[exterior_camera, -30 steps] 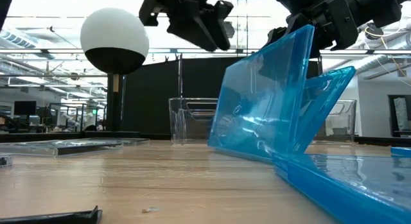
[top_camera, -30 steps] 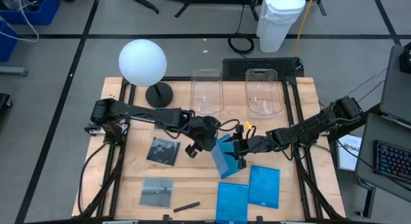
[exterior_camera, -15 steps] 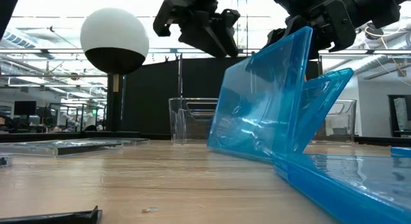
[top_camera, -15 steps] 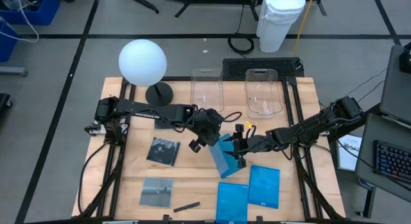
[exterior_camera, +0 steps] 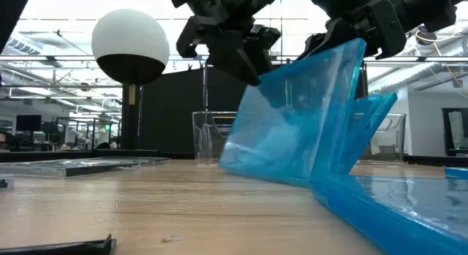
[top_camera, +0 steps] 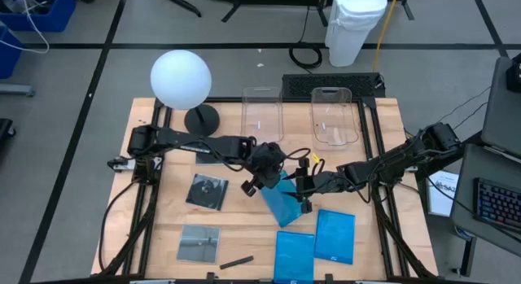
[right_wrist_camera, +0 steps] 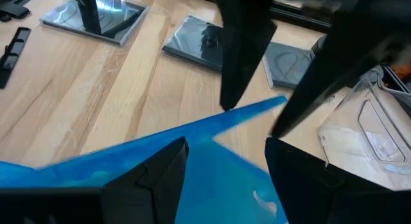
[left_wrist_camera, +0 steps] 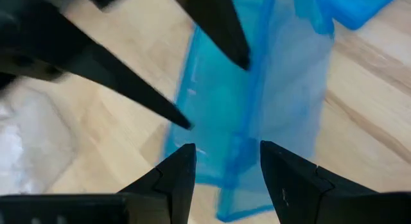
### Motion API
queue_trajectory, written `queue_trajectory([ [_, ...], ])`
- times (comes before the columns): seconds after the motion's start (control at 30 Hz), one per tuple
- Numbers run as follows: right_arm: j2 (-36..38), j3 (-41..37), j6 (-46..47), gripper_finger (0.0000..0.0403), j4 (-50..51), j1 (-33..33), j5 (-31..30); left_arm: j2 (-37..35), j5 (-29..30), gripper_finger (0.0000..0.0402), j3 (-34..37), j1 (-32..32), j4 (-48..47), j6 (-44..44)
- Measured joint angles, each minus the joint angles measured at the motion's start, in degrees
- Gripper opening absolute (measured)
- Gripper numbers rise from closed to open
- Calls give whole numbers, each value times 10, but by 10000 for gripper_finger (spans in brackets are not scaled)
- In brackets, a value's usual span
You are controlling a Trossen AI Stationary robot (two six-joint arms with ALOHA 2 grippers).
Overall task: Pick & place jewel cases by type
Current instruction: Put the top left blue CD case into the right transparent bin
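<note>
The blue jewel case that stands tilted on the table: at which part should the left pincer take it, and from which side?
The blue jewel case is open and tilted, its upper edge near the open right pincer. The left pincer, open, probably best comes from above and closes across the free upper edge, since that thin edge stands clear of the table.

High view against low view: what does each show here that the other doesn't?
Only the high view shows from above two blue cases lying flat, two grey cases and a dark stick. Only the low view shows the blue case standing tilted, hinged open, its lower edge on the table. Both show the left gripper and right gripper at that case.
</note>
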State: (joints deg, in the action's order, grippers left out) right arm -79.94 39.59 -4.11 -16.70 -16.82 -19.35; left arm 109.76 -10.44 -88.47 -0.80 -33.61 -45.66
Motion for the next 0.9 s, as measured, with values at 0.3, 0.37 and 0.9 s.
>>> queue_trajectory([
  [0.3,0,0,0,208,-2,0,0,3,-15,157,0,1,-26,2],
  [0.37,0,0,0,208,-2,0,0,9,-18,127,0,1,-40,-3],
  [0.9,31,1,-40,208,11,-15,-25,-24,51,8,2,-17,-75,3],
])
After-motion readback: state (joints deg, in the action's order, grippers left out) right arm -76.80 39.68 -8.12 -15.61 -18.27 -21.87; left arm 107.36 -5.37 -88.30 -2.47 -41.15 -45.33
